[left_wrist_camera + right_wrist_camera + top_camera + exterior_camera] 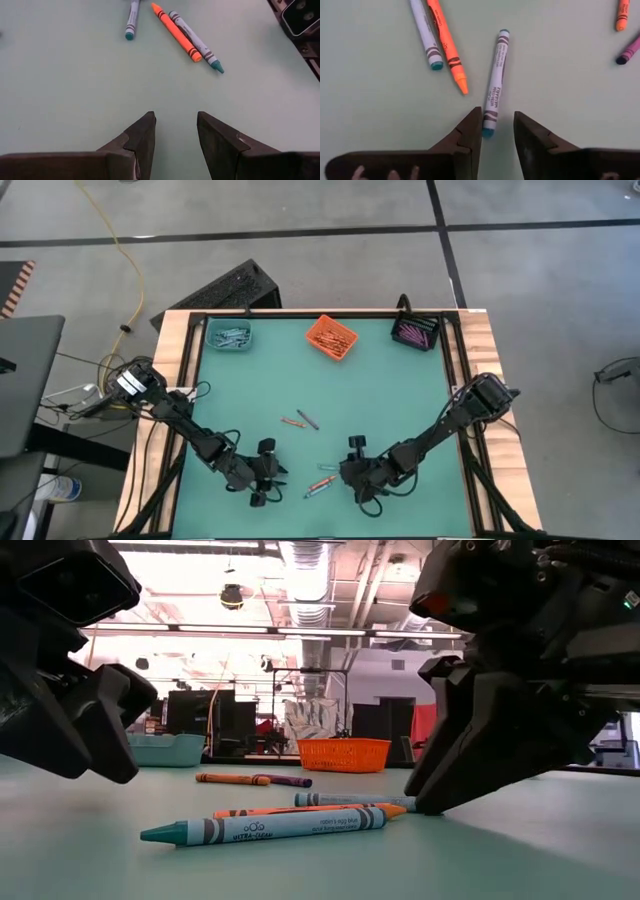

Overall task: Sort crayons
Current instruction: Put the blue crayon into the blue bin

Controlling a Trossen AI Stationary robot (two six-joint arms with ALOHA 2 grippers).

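Right end effector (497, 125) — fingers parted, gripping nothing — poised over one end of a teal crayon (496, 75) lying on the green counter (380, 395). Left end effector (175, 131) likewise released, idle nearby. Risk: the off-centre closure may pivot or roll the crayon into its orange neighbour (447, 45).

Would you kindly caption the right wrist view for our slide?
Right claw, open, poised at the tip of a teal crayon beside an orange crayon.
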